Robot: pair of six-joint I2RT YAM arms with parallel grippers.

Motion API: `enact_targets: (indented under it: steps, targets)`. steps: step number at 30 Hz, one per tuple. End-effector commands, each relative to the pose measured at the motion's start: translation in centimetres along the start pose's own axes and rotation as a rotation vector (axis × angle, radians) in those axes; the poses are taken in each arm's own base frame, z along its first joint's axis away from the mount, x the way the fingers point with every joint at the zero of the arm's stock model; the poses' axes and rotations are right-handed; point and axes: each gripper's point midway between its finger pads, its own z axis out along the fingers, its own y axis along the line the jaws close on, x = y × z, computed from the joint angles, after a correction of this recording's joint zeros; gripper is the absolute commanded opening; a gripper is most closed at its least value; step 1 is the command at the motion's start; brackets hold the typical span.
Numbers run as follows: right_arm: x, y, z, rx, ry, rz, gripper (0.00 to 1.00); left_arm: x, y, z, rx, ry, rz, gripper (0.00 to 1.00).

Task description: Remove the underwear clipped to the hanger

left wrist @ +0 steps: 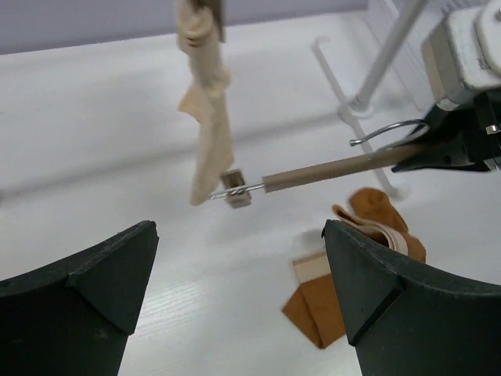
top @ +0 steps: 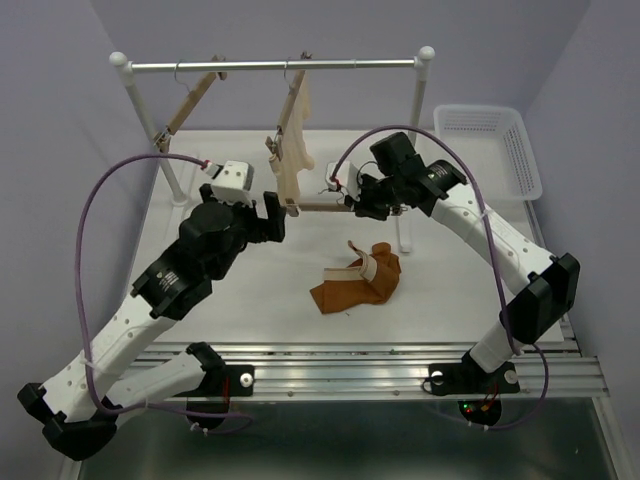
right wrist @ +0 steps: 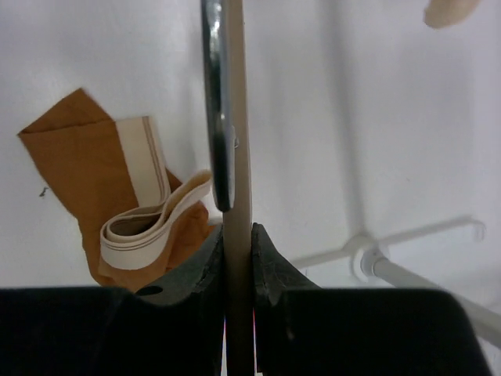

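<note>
Underwear [top: 360,283], rust-brown with striped cream waistband, lies crumpled; right end effector [right wrist: 239,244] clamps hanger [right wrist: 239,157], left end effector [left wrist: 239,235] released.

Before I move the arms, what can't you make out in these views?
- Second clip of the hanger: in the left wrist view the right gripper covers that end; too small in the top view.
- Near edge of the underwear: hidden behind the left gripper in the left wrist view, and behind the right gripper in the right wrist view.
- Whether the visible clip is open or shut: blurred.
- Far end of the hanger: cut off by the top edge of the right wrist view.
</note>
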Motion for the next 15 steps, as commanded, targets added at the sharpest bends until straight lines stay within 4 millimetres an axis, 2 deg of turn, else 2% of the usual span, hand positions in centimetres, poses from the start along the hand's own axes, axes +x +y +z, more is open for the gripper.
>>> enact_targets:
  steps: [1,3,4,5,6,7,11,14,15]
  targets:
    - [0.4,-7.2,-3.1,0.392,0.007,0.21,0.01,-5.4,6.0,-3.3,-0.331,-0.245,-0.276,0.99]
    - [0.4,-7.8,-4.5,0.491,-0.019,0.296,0.01,-5.4,7.0,-3.9,-0.376,-0.281,-0.301,0.99]
    - [1.0,-9.1,-5.6,0.6,-0.009,0.332,0.01,-4.7,7.9,-4.1,-0.425,-0.292,-0.31,0.99]
    - [1.9,-9.1,-5.8,0.638,0.004,0.364,0.01,-5.1,8.3,-4.8,-0.434,-0.325,-0.351,0.99]
    - [1.8,-9.2,-7.1,0.695,-0.02,0.409,0.01,-5.1,8.6,-5.1,-0.447,-0.337,-0.366,0.99]
    - [2.8,-9.7,-7.7,0.768,-0.003,0.437,0.01,-5.4,8.9,-5.7,-0.452,-0.357,-0.386,0.99]
    - [3.2,-10.6,-9.5,0.9,-0.045,0.526,0.01,-5.8,9.3,-6.7,-0.447,-0.409,-0.449,0.99]
    - [1.9,-11.9,-10.2,0.959,-0.126,0.615,0.01,-5.7,9.7,-7.0,-0.466,-0.426,-0.458,0.99]
    - [0.4,-12.9,-11.2,0.996,-0.207,0.694,0.01,-5.7,9.8,-7.0,-0.471,-0.428,-0.458,0.99]
